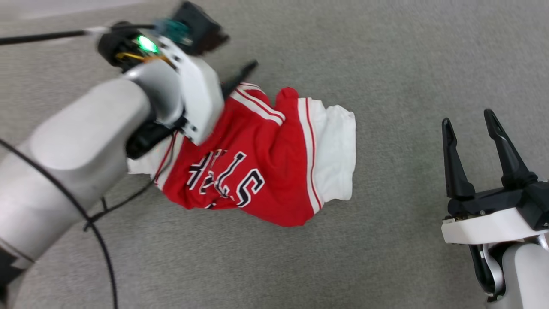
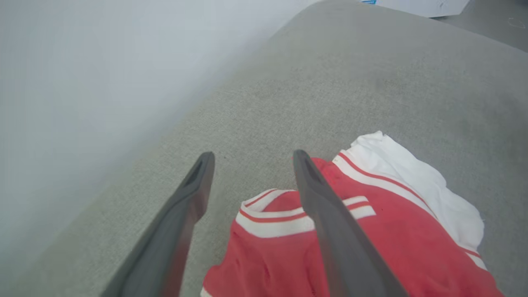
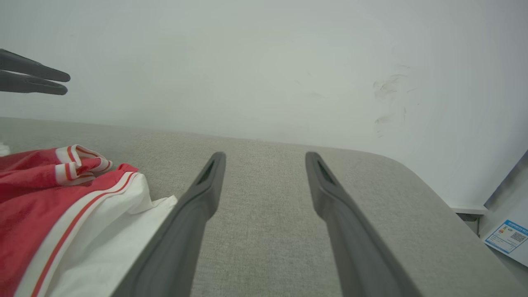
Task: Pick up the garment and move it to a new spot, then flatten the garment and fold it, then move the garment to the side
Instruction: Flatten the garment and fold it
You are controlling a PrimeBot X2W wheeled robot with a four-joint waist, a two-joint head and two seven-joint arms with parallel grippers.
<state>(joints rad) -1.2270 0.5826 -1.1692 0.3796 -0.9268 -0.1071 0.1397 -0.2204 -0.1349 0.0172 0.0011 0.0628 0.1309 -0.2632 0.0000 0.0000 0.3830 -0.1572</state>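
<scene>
The garment is a red jersey with white sleeves, striped trim and black lettering. It lies crumpled in a heap on the grey fabric surface. My left gripper hovers over the heap's far end with its fingers apart and nothing between them; the striped collar lies below. In the head view my left forearm covers the garment's left part, and one left fingertip pokes out past it. My right gripper stands open to the right of the garment, apart from it, over bare fabric.
The grey cushioned surface extends all around the garment. A white wall runs behind it, and its rounded corner falls away at the right. A black cable hangs from my left arm. A printed label lies beyond the corner.
</scene>
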